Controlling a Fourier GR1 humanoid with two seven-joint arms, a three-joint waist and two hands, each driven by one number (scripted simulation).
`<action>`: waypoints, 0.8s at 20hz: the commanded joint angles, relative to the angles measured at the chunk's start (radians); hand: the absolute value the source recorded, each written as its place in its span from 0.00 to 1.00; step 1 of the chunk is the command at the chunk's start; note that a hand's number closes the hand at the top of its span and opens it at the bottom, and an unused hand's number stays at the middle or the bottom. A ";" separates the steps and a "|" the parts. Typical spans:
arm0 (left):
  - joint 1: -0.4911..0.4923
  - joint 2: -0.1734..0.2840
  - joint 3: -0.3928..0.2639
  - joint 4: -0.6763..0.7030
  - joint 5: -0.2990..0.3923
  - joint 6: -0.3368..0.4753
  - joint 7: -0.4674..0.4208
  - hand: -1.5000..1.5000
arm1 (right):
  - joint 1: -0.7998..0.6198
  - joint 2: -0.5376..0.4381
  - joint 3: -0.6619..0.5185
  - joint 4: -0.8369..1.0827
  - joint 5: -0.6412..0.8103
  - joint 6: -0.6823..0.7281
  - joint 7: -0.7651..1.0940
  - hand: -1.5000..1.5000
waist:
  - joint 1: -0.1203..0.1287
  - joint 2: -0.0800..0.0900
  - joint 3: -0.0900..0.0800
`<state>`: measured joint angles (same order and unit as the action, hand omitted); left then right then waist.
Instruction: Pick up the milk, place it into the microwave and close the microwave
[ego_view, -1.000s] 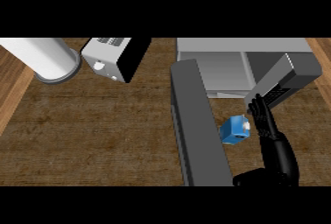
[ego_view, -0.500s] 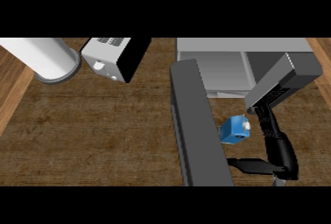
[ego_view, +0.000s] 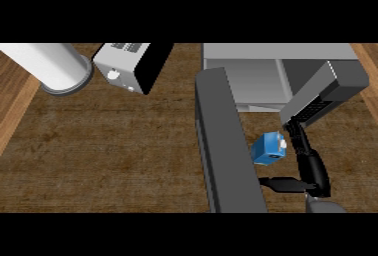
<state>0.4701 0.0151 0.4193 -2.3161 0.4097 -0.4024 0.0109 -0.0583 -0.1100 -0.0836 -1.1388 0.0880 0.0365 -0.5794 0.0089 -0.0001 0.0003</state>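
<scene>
The milk (ego_view: 269, 149) — a blue carton — stands on the counter (ego_view: 111, 150) just right of the open microwave (ego_view: 251, 75) door (ego_view: 225, 145), in front of the oven's mouth. The right hand (ego_view: 306, 165) is spread around it — long fingers (ego_view: 299, 137) straight along its right side, thumb (ego_view: 280, 184) below it — holding nothing. A toaster (ego_view: 129, 67) and a white cylinder (ego_view: 48, 67) stand far left.

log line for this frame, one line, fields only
phase: reach for milk | right hand: open, beside milk, no grasp | milk: on counter | microwave: door open | left hand: not in view
</scene>
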 joint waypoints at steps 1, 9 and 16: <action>-0.018 0.014 0.028 -0.036 0.043 0.001 0.067 0.00 | -0.061 -0.023 -0.037 0.172 0.015 -0.003 -0.129 0.00 | -0.001 0.000 0.000; 0.002 0.000 0.078 0.009 0.061 -0.049 0.037 0.00 | -0.157 -0.022 -0.067 0.409 0.043 -0.055 -0.267 0.00 | 0.001 0.000 0.000; 0.020 -0.015 -0.011 -0.021 0.018 0.001 0.023 0.00 | -0.316 -0.036 -0.087 0.591 0.030 0.008 -0.320 1.00 | 0.005 0.001 0.000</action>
<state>0.4670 0.0085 0.4545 -2.3263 0.4456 -0.4234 0.0533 -0.3055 -0.1338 -0.1545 -0.6218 0.1349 0.0019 -0.8763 0.0122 0.0012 0.0008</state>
